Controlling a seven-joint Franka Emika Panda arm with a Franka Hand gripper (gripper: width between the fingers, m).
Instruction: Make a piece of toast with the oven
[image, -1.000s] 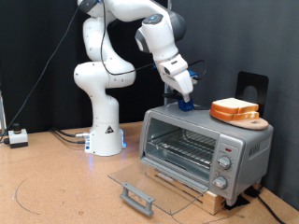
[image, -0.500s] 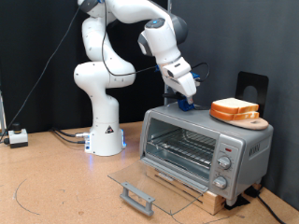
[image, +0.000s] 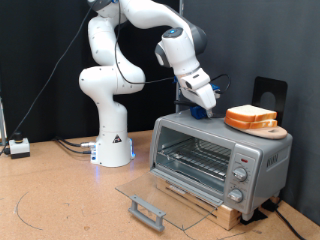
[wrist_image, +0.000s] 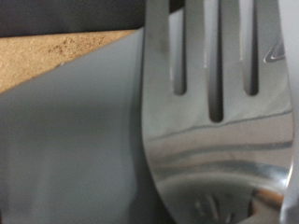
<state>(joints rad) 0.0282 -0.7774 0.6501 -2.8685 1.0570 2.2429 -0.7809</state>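
Above the oven (image: 215, 155), left of the bread (image: 251, 117), open gripper (image: 206, 104) hovers at a fork (wrist_image: 220, 103). Door (image: 160, 198) open, rack bare; toast not yet loaded.

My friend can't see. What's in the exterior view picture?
A white robot arm holds its claw just above a silver oven whose glass door lies open. Two bread slices sit on a board on top of the oven.
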